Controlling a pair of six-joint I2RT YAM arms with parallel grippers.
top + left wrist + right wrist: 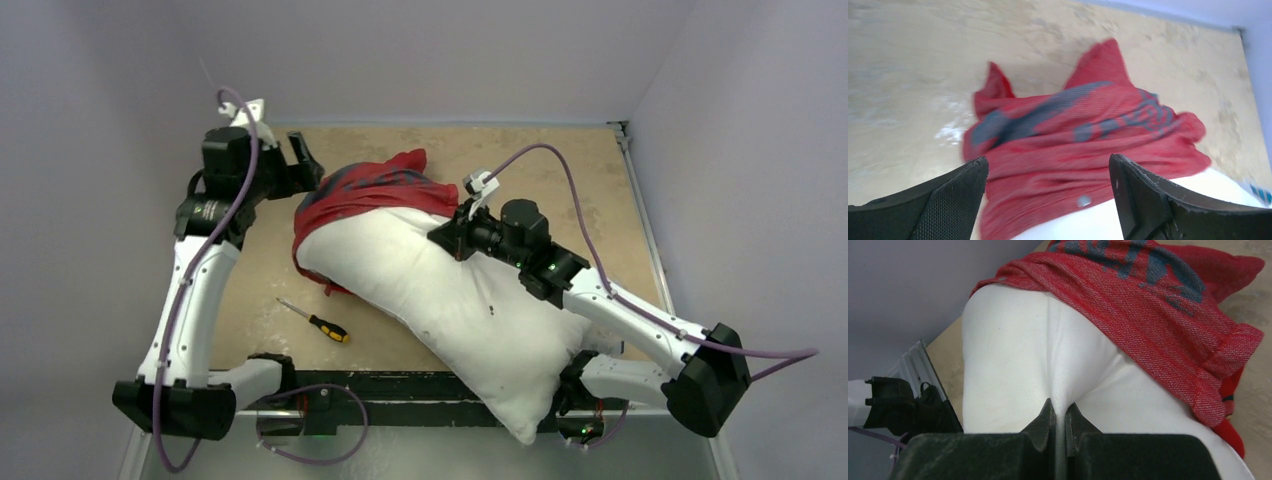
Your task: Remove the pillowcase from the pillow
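The white pillow (450, 300) lies diagonally across the table, its near end over the front edge. The red pillowcase (365, 190) with grey-blue marks is bunched over only its far end. My right gripper (447, 234) is shut on a pinched fold of the pillow (1013, 355), just below the pillowcase's hem (1168, 335). My left gripper (308, 165) is open and holds nothing, just left of the bunched cloth. In the left wrist view the pillowcase (1073, 135) and its small snap button (1083, 201) lie beyond the spread fingers (1140, 192).
A screwdriver (318, 322) with a black and yellow handle lies on the tan tabletop (560, 170), left of the pillow. Grey walls close in the table at the back and on both sides. A metal rail (640, 200) runs along the right edge.
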